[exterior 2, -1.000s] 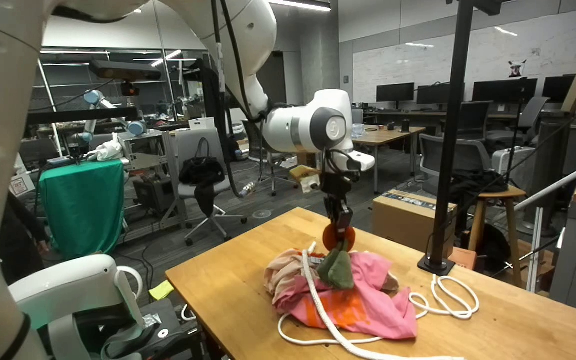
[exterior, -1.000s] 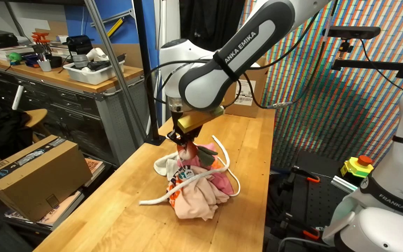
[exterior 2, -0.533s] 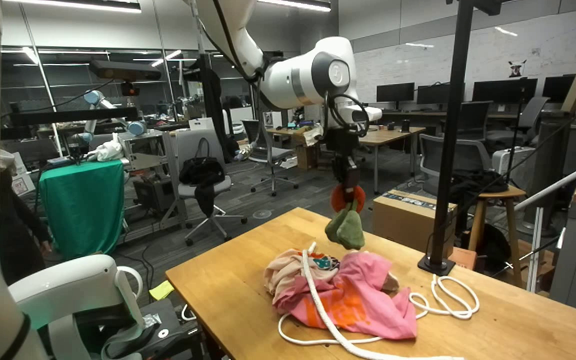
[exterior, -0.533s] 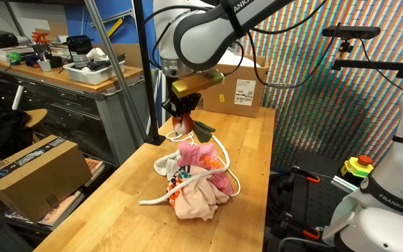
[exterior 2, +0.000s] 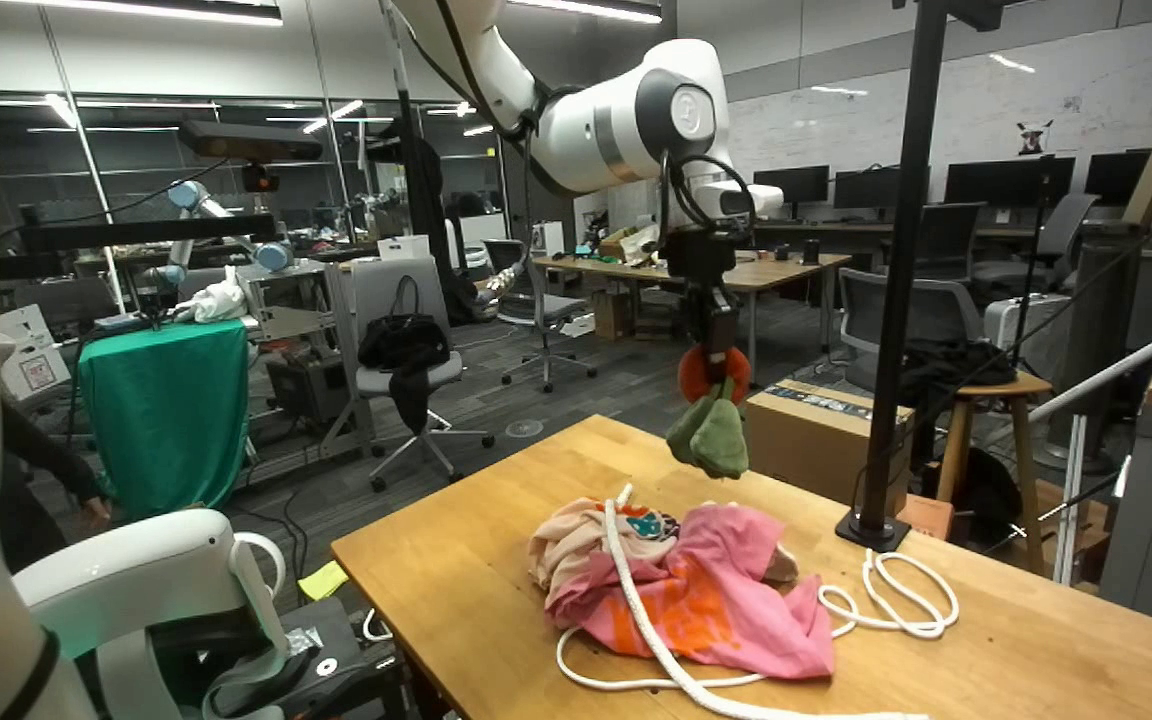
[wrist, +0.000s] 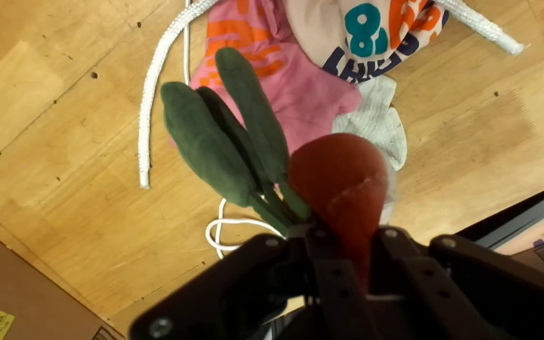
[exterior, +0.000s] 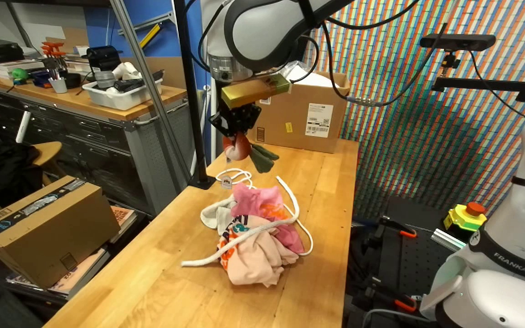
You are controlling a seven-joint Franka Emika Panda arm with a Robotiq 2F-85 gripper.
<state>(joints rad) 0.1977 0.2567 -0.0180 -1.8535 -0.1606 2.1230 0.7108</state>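
My gripper (exterior: 235,135) is shut on a plush turnip (wrist: 340,174) with a red-and-white body and long green leaves (exterior 2: 719,445). In the wrist view its red body is pinched between the fingers, and the leaves spread to the upper left. A small tag (exterior: 227,182) dangles below the toy. Under it, apart from it, lies a crumpled heap: a pink cloth (exterior 2: 736,590) with orange print, a peach cloth (exterior: 255,266) with coloured lettering, and a pale grey cloth (wrist: 383,125). Draped over the heap is a thick white rope (exterior: 244,238).
A thin white cord (exterior 2: 921,628) loops on the wooden table (exterior: 167,282) near a black post (exterior 2: 898,300). At the table's end stands an open cardboard box (exterior: 296,120). Beside the table, lower down, is a taped cardboard box (exterior: 46,232).
Still gripping the turnip, the arm has lifted it up off the cloth heap, fast at first, then more slowly. Cloths and rope on the table have stayed put.
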